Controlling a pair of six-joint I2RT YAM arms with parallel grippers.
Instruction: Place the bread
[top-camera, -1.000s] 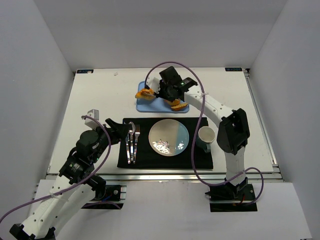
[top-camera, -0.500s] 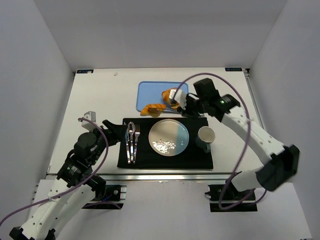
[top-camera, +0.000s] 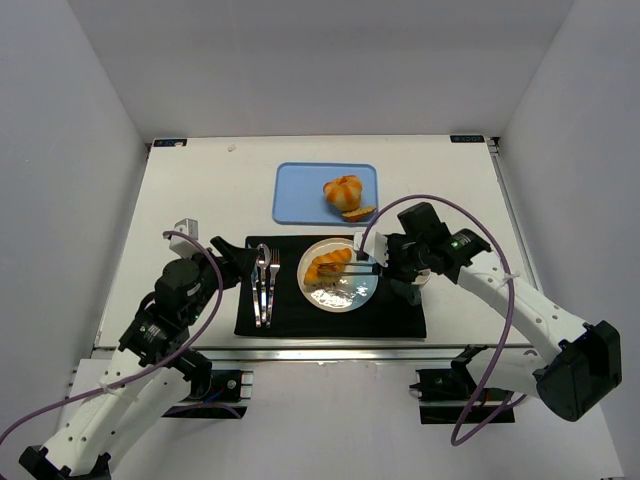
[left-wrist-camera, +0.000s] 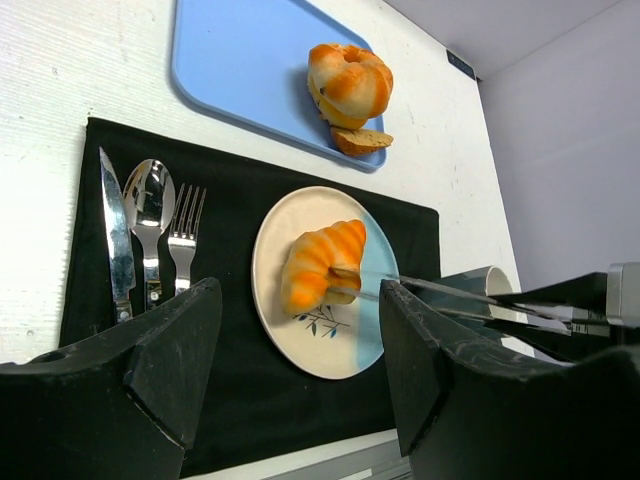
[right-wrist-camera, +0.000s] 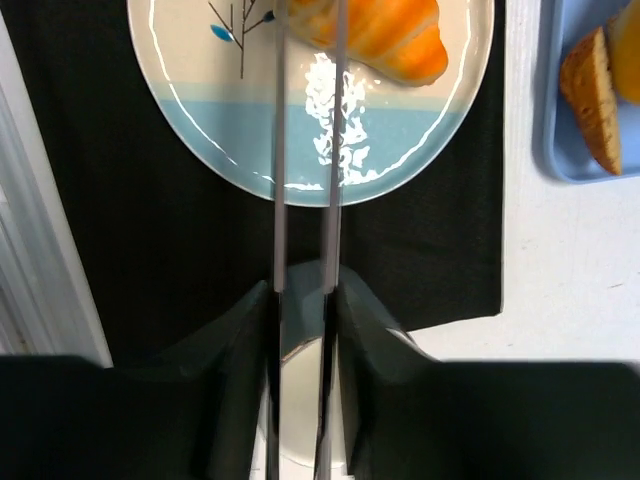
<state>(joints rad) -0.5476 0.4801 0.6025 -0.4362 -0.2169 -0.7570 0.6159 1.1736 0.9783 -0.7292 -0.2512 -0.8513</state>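
The bread (top-camera: 328, 265), a golden-orange striped croissant loaf, lies on the left half of the cream and light-blue plate (top-camera: 346, 304). My right gripper (top-camera: 392, 262) is shut on a pair of metal tongs (top-camera: 358, 266). The tong tips sit at the bread's middle. The right wrist view shows both tong arms (right-wrist-camera: 278, 150) running out from my gripper (right-wrist-camera: 302, 292) to the bread (right-wrist-camera: 380, 30) at the top. My left gripper (top-camera: 233, 262) is open and empty, left of the cutlery. In its view (left-wrist-camera: 298, 300) I see the bread (left-wrist-camera: 320, 262) on the plate (left-wrist-camera: 335, 350).
A blue tray (top-camera: 300, 190) behind the plate holds a round striped bun (top-camera: 342, 190) and a brown slice (top-camera: 359, 212). A knife, spoon and fork (top-camera: 265, 282) lie on the black placemat (top-camera: 330, 322). A mug (top-camera: 414, 280) stands under my right gripper.
My right arm has swung from the blue tray toward me, carrying the bread in the tongs. The bread now sits on the plate. The left arm has barely moved.
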